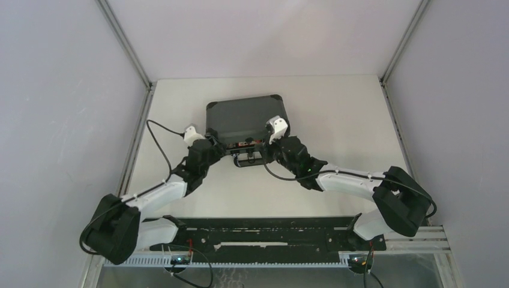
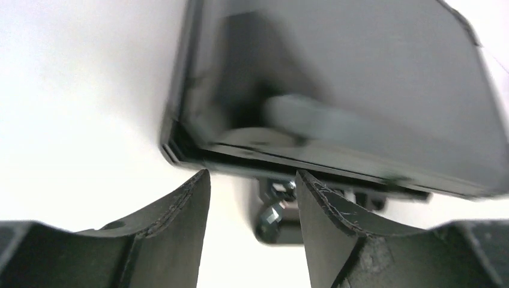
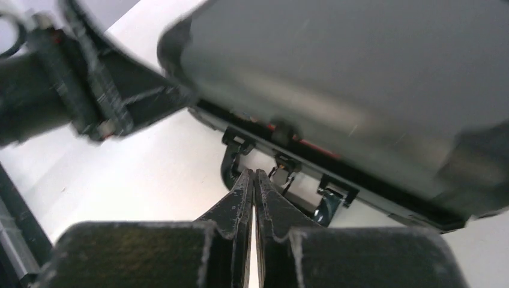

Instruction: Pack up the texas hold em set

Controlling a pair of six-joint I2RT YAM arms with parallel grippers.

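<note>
The dark grey case point(image 1: 246, 117) lies flat in the middle of the pale worktop point(image 1: 336, 120), its lid not fully down. A thin strip of red point(image 3: 312, 146) shows in the gap along its near edge. The black handle point(image 1: 248, 159) sticks out from that edge towards the arms.

The left gripper point(image 2: 252, 180) sits just in front of the near left corner of the case, its fingers apart with nothing between them. The right gripper point(image 3: 253, 177) is on the other side of the handle, close to the near edge. Its fingers are pressed together on nothing, their tips just before the handle.
</note>
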